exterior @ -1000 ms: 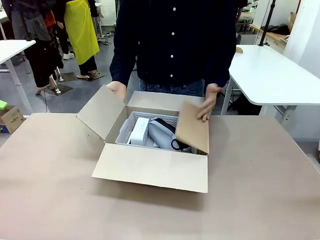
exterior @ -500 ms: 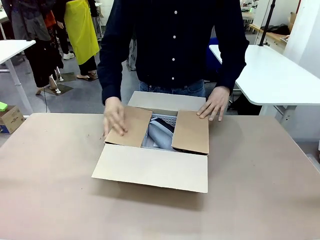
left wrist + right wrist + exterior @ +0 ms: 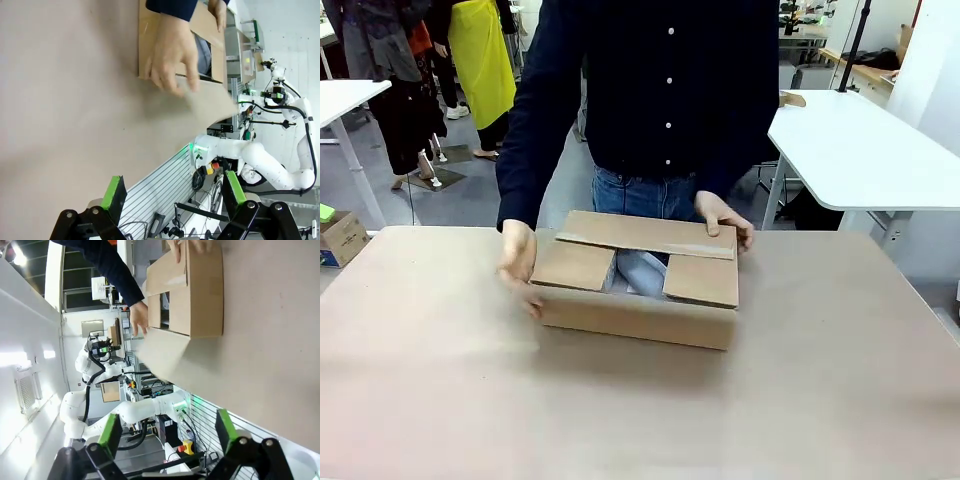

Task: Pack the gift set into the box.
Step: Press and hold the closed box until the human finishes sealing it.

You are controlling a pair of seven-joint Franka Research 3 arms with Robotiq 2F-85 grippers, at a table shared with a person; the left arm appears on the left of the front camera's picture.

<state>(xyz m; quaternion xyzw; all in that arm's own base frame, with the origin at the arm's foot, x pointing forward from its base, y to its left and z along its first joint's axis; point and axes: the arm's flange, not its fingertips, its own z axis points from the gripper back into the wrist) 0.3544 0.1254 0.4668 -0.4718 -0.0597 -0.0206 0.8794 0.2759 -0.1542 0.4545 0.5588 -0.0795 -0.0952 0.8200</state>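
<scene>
**Box almost shut, both arms hanging back**

The box [image 3: 635, 318] sits on the table [image 3: 440, 400] about the middle, toward the far side, right in front of the person. It's plain brown corrugated cardboard, low and rectangular. The far flap [image 3: 645, 233] is folded down flat, and the left side flap [image 3: 572, 265] and right side flap [image 3: 702, 278] lie under it. A gap is left between the two side flaps, where a grey-blue item [image 3: 642, 270] peeks out. I'd guess it's part of the gift set, but it's too hidden to say.

The person has one hand [image 3: 518, 262] against the box's left end and the other hand [image 3: 725, 215] on the far flap near its right corner. My read is that the first works the near flap while the second pins the far one so it doesn't spring up.

The near flap [image 3: 212, 105] is just a smear in the wrist views, so I can't tell how it stands.

The left gripper [image 3: 174, 195] has its fingers spread wide with nothing between them, and so does the right gripper [image 3: 168, 435]. Both are well apart from the box on the near side, probably to stay clear of the hands.
</scene>
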